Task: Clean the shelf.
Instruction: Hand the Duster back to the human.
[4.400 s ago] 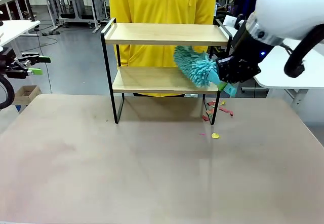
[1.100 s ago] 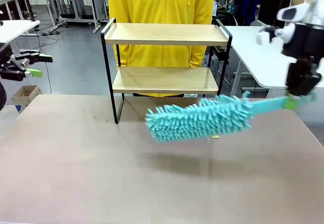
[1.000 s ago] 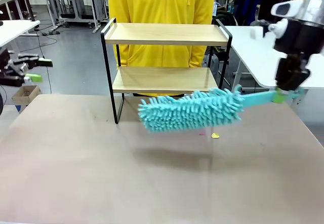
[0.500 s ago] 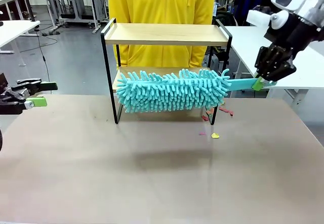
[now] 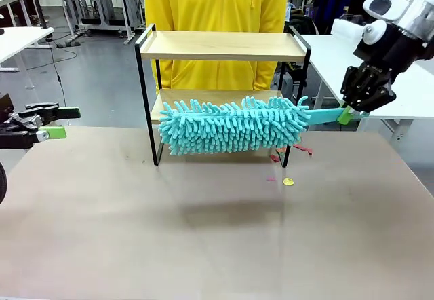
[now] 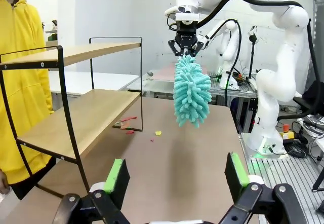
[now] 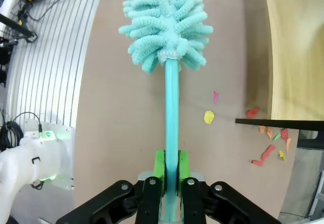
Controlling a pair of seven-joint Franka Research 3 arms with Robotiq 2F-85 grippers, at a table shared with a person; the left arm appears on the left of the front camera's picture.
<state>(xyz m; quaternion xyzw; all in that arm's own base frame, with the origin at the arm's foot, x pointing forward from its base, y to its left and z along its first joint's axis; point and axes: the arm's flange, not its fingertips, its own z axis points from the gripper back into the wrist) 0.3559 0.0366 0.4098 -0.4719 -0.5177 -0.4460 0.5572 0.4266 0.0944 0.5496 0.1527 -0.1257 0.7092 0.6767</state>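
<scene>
The shelf (image 5: 220, 76) stands at the far side of the table (image 5: 203, 232), in front of a person in a yellow top (image 5: 217, 1). It is a two-tier rack of light wood boards in a thin black frame, and both boards look bare from the front. Your right gripper (image 5: 347, 112) has its fingers clamped on the handle of a turquoise microfibre duster (image 5: 230, 125), whose fluffy head lies roughly level in front of the lower board; the left wrist view shows it held up above the table, out on the robot's side of the rack and apart from it. Small red, orange and yellow scraps (image 5: 291, 152) lie on the table by the shelf's right front leg, with one yellow bit (image 5: 288, 181) a little nearer you.

You appear to be between sweeps, with the duster lined up at the lower tier. The next move, as I judge it, calls for bringing your left gripper in toward the rack and the duster while the right one holds the duster still.

Your left gripper (image 6: 177, 176) waits with its green pads wide apart, holding nothing, near the table's left edge.
</scene>
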